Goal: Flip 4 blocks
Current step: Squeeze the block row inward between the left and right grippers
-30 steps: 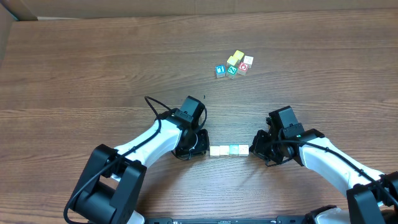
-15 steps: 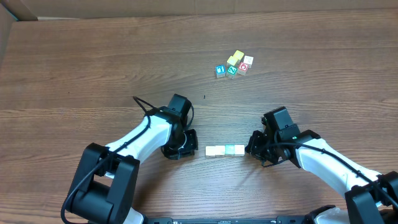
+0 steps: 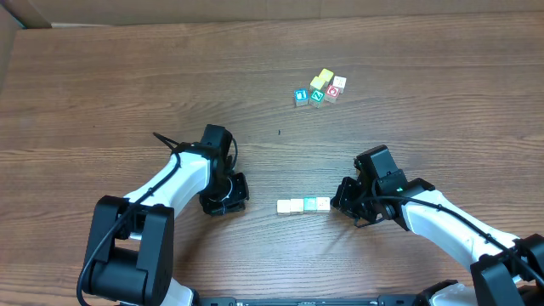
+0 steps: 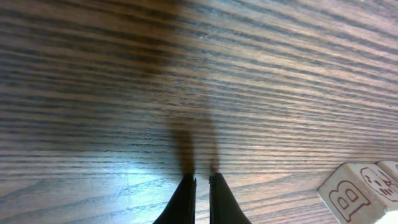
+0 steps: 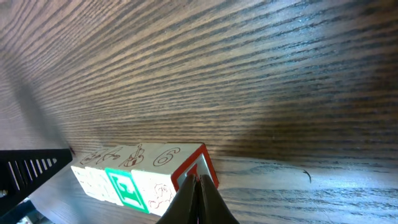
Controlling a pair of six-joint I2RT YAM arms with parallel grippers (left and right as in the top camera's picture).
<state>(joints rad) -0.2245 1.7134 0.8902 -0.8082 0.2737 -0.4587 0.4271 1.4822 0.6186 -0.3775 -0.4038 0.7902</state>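
Row of four blocks (image 3: 303, 205) lay at table (image 3: 127, 102) front centre, nudged slightly left, same faces up | right gripper (image 5: 198, 182) shut, empty, tips against row's right end | left gripper (image 4: 202, 182) shut, empty, backed away leftward | squeeze released; flip judged not done.

Four small wooden cubes (image 3: 303, 205) in one tight row

On my overhead view they lie flat and touch side to side: three have pale cream tops, and the teal-topped cube (image 3: 309, 204) is second from the right. My right wrist view shows printed faces and a red-bordered end face.
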